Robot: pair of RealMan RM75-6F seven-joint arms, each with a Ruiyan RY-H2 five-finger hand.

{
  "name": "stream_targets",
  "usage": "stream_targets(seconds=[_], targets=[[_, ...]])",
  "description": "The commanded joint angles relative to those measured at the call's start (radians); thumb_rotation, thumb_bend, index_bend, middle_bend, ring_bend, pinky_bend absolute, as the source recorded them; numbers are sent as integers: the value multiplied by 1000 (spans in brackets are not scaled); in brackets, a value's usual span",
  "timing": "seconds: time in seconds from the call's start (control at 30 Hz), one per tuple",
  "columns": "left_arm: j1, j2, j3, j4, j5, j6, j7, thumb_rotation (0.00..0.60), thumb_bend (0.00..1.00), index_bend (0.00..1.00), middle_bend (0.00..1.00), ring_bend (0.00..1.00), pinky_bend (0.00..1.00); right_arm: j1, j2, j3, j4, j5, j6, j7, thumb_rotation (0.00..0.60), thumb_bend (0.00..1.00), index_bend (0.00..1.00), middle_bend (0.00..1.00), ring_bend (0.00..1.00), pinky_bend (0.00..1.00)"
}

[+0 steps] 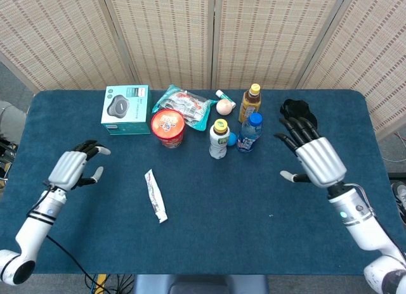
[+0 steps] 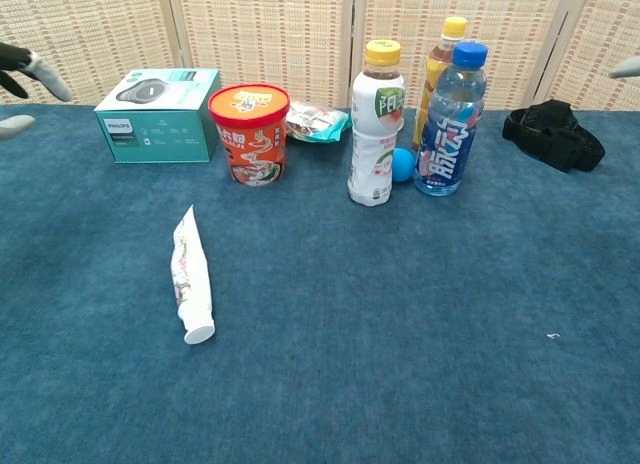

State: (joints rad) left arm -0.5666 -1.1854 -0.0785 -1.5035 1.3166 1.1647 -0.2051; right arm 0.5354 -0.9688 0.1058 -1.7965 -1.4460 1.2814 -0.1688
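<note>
- Fingers of the left hand (image 1: pixel 71 168) are spread and hold nothing; it hovers over the left side of the table (image 1: pixel 209 224), well apart from everything on it. In the chest view only its fingertips (image 2: pixel 22 66) show at the left edge.
- Beyond it, a teal box (image 1: pixel 125 108) sits near the table's far edge.
- The tube (image 1: pixel 155 195) lies flat on the cloth, loose, between the two hands but nearer the left one, its cap end toward the robot; neither hand touches it.
- A red cup (image 1: pixel 167 127) stands upright just right of the box, beyond the tube.
- A snack packet (image 1: pixel 185 105) lies behind the cup.
- A white bottle (image 1: pixel 219 139) with a yellow cap stands upright near the table's middle.
- A small blue ball (image 2: pixel 402 164) rests between the white bottle and a blue bottle (image 1: pixel 250 132); whether it touches them cannot be told.
- An amber bottle (image 1: pixel 250 102) stands behind the blue one.
- A black bundle (image 1: pixel 298 115) lies to the right of the bottles.
- The right hand (image 1: pixel 315 157) hovers just in front of the bundle, fingers spread and empty, well apart from the tube.
</note>
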Motion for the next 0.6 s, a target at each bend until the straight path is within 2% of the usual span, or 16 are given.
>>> stream_targets(seconds=[0.03, 0.23, 0.4, 0.6], targets=[[61, 18, 6, -16, -40, 56, 57, 600, 417, 296, 248, 123, 169, -88, 30, -31, 4, 11, 82, -9, 551, 104, 197, 66, 0, 107], [140, 16, 20, -13, -52, 133, 122, 600, 417, 303, 249, 129, 169, -206, 21, -60, 48, 65, 166, -17, 597, 112, 167, 67, 0, 107], [193, 1, 41, -8, -22, 190, 174, 600, 417, 306, 252, 134, 169, -287, -25, -70, 100, 96, 229, -12, 600, 112, 159, 67, 0, 107], [238, -31, 44, -11, 1, 245, 224, 600, 416, 310, 253, 136, 168, -353, -76, -90, 150, 126, 236, 5, 600, 113, 159, 70, 0, 107]])
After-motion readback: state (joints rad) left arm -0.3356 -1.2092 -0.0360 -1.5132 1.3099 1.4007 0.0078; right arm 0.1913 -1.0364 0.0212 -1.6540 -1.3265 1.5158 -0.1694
